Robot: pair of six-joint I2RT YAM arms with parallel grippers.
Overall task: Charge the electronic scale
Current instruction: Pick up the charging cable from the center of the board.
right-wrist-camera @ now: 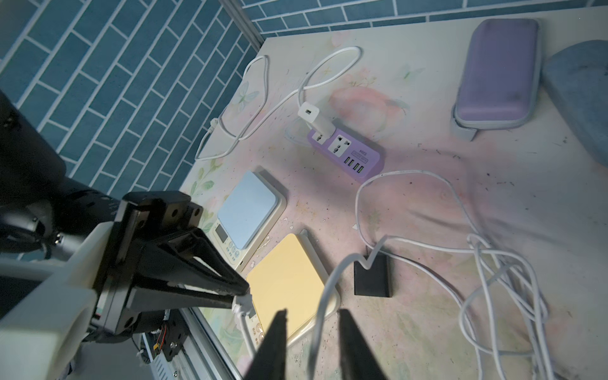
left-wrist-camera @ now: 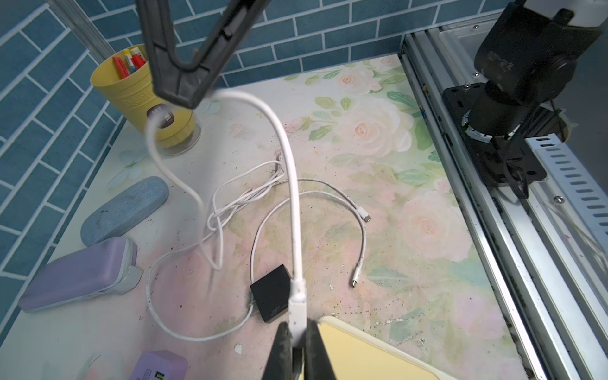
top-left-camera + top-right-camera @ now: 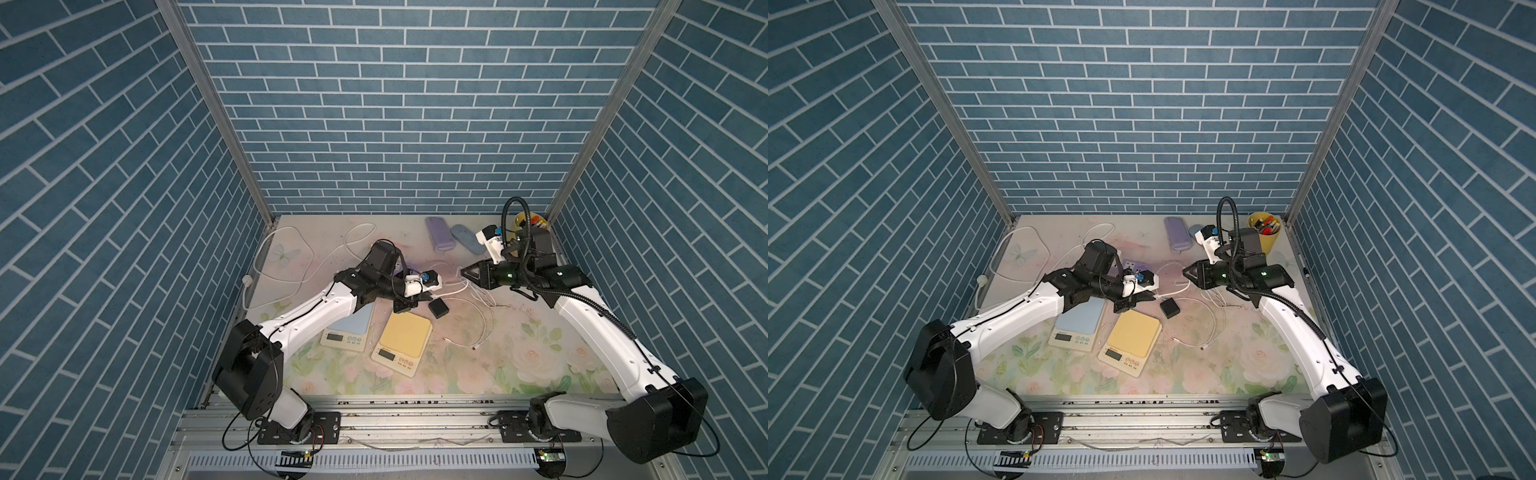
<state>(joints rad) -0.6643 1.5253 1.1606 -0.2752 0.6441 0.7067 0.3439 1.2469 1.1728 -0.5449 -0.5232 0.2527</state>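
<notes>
Standing yellow cup [image 2: 121, 92] with markers [image 2: 120, 65]

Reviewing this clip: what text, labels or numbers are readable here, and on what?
Nothing reads clearly.
yellow cup: embossed lettering, too blurred.
purple power strip: label beside the ports, too small.
blue scale, yellow scale: print and button marks, too small.

Tangled white cables [image 1: 475, 245] and a black block [image 3: 439, 308] clutter the middle of the surface [image 3: 519, 365]; bare room lies open right of the yellow scale [image 3: 409, 334].
</notes>
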